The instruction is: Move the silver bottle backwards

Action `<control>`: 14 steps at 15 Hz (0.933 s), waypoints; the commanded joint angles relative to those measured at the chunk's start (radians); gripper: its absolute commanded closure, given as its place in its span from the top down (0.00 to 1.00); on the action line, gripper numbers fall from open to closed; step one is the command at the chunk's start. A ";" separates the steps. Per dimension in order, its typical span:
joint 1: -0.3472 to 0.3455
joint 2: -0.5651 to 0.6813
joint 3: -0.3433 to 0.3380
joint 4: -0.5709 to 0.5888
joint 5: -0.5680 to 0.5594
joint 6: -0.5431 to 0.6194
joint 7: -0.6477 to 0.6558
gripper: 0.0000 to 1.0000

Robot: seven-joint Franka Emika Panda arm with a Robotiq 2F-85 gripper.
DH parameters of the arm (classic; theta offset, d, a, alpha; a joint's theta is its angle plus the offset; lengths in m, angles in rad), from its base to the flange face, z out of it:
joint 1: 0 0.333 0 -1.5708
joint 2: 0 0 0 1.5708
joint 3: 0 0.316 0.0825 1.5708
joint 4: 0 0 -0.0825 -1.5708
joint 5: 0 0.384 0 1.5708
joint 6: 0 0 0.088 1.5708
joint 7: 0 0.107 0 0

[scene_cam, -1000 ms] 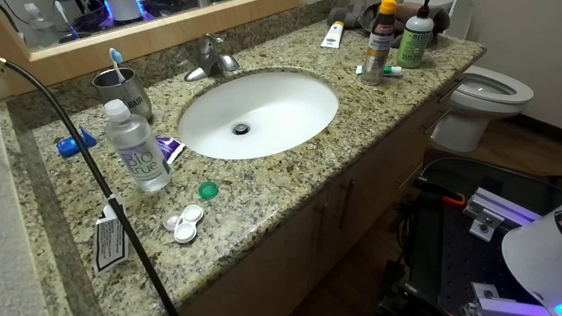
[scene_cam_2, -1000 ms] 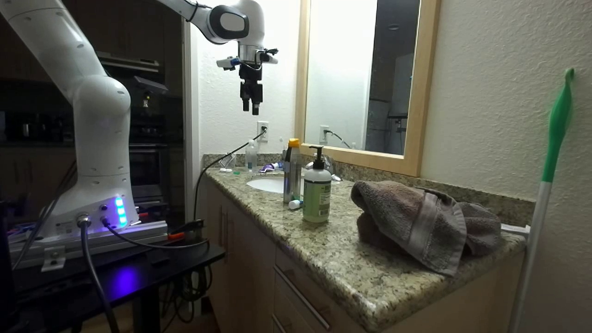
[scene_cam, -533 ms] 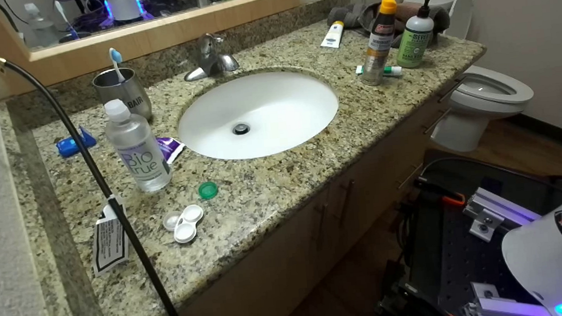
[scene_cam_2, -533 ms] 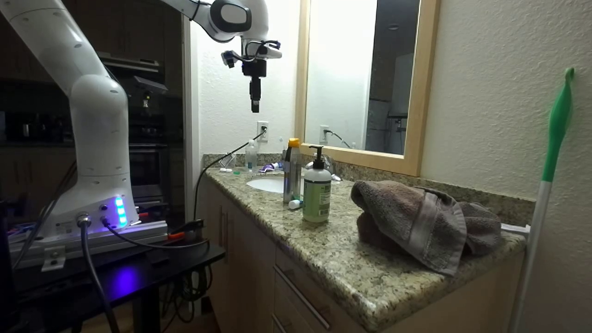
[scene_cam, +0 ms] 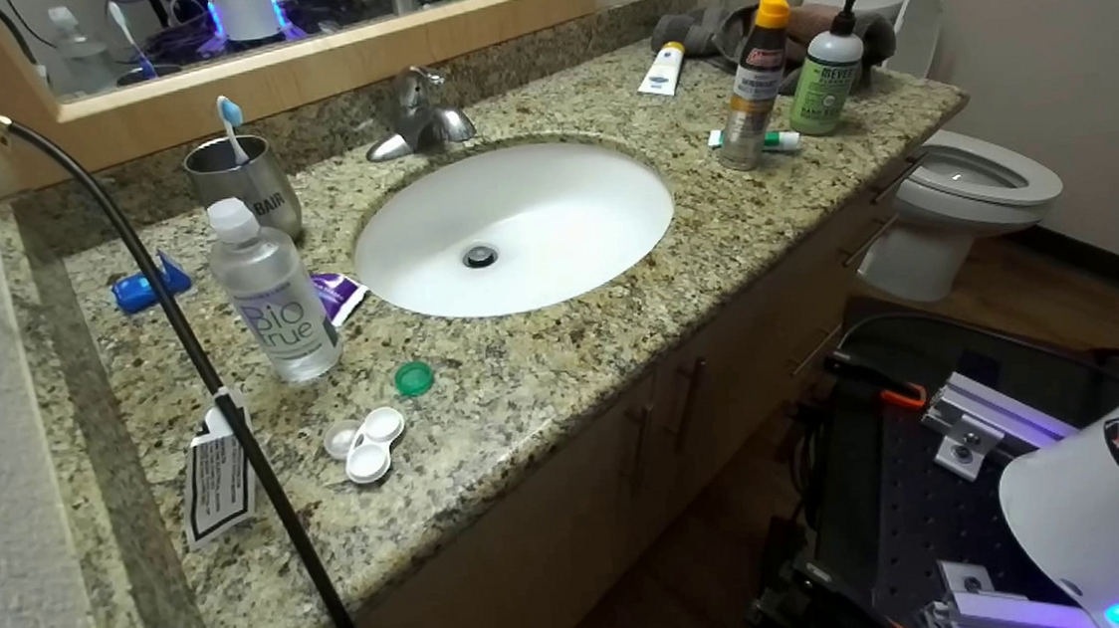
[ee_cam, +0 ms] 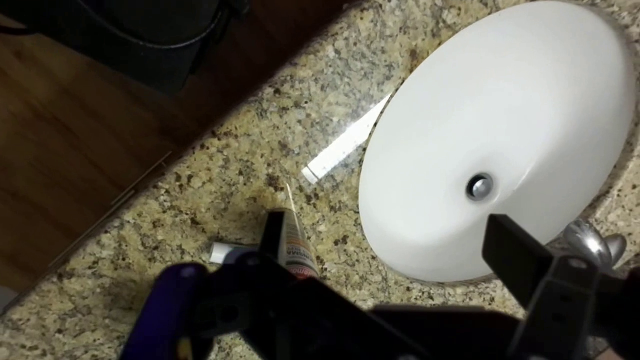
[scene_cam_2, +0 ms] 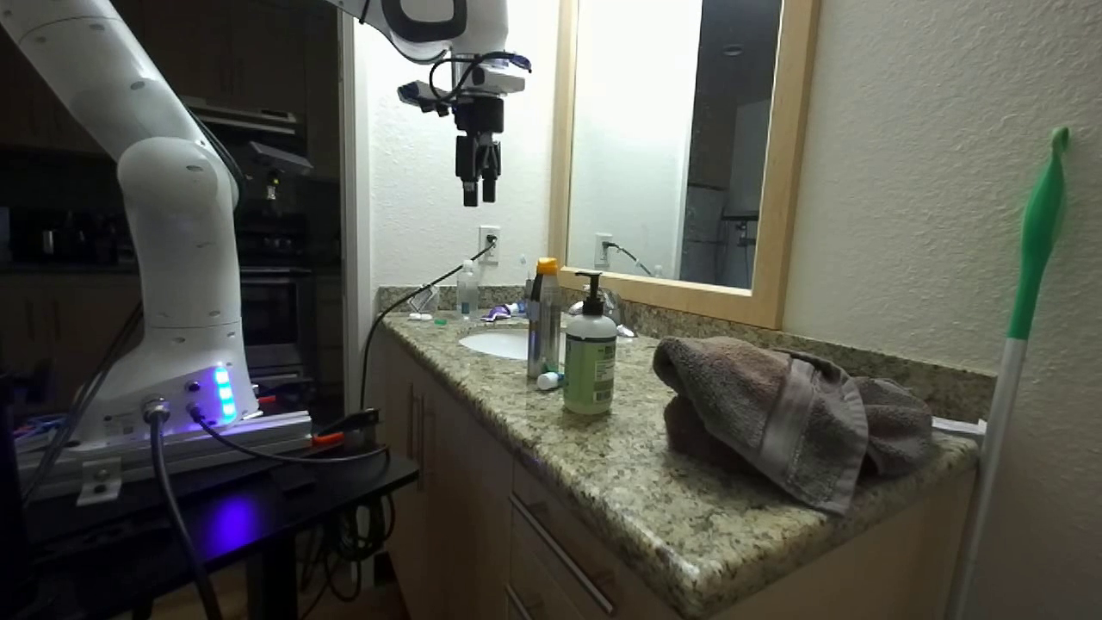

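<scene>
The silver bottle [scene_cam: 754,89] is a slim upright spray bottle with a silvery body, dark upper part and orange cap. It stands on the counter to the right of the sink in that exterior view, and also shows in an exterior view [scene_cam_2: 544,331]. In the wrist view the silver bottle [ee_cam: 298,250] is partly hidden behind the left finger. My gripper [scene_cam_2: 479,192] hangs in the air well above the counter, fingers down, apart from the bottle. In the wrist view the gripper [ee_cam: 387,232] is open, with nothing between its fingers.
A green soap pump bottle [scene_cam: 823,84] stands beside the silver bottle. A tube [scene_cam: 784,141] lies at its base. The sink [scene_cam: 560,194] and faucet [scene_cam: 420,125] are alongside. A grey towel [scene_cam_2: 766,405] lies at the counter's end. A clear bottle [scene_cam: 277,296] stands at the far side.
The gripper has turned about its upright axis and shifted right at the same height in an exterior view. The arm has moved with it. The bottles have not moved.
</scene>
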 commanded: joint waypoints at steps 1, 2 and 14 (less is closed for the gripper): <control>-0.017 0.003 0.012 0.002 0.011 -0.002 -0.004 1.00; -0.023 0.027 0.034 0.026 0.008 0.022 0.056 1.00; -0.085 0.430 -0.073 0.349 0.031 0.011 0.513 1.00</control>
